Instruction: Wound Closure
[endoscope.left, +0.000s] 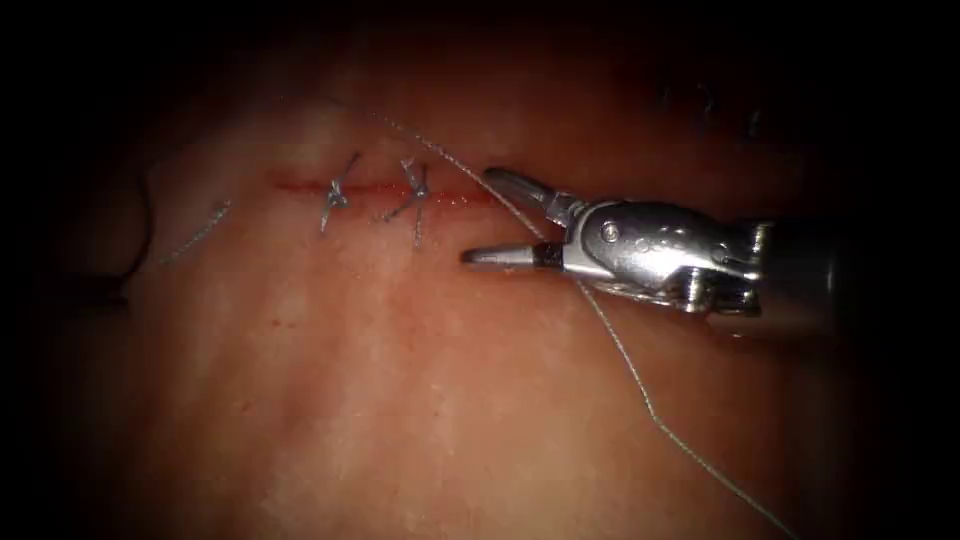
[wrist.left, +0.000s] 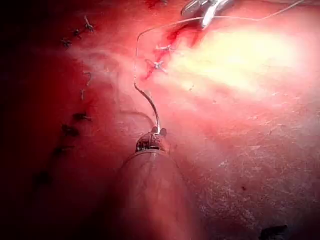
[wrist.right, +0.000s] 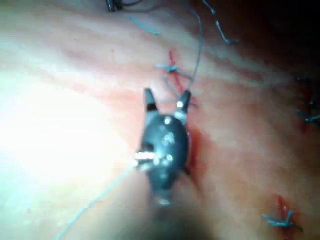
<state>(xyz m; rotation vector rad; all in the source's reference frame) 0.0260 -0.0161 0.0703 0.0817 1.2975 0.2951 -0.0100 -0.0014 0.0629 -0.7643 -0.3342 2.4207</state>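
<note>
The cut (endoscope.left: 300, 186) is a thin red line in the tissue (endoscope.left: 400, 380), crossed by two knotted stitches (endoscope.left: 335, 195) (endoscope.left: 415, 192). At its right end my right tool (endoscope.left: 478, 214) stands open, holding nothing. The thread (endoscope.left: 620, 350) runs from the far side, between these open jaws and off toward the near right. The right wrist view has the same open tool (wrist.right: 166, 97) beside a stitch (wrist.right: 170, 67) and the thread (wrist.right: 198, 45). In the left wrist view my left tool (wrist.left: 157, 133) is shut on the curved needle (wrist.left: 147, 102) near one end. The needle rises free above the tissue, and the thread (wrist.left: 150, 29) trails from it toward the right tool (wrist.left: 202, 7).
A loose cut piece of thread (endoscope.left: 198, 232) lies left of the cut. Older dark stitches (wrist.left: 70, 131) mark the tissue beside the left tool's shaft, and more stitches (wrist.right: 281, 219) sit near the right tool. Red fluid (wrist.left: 177, 36) stains the cut.
</note>
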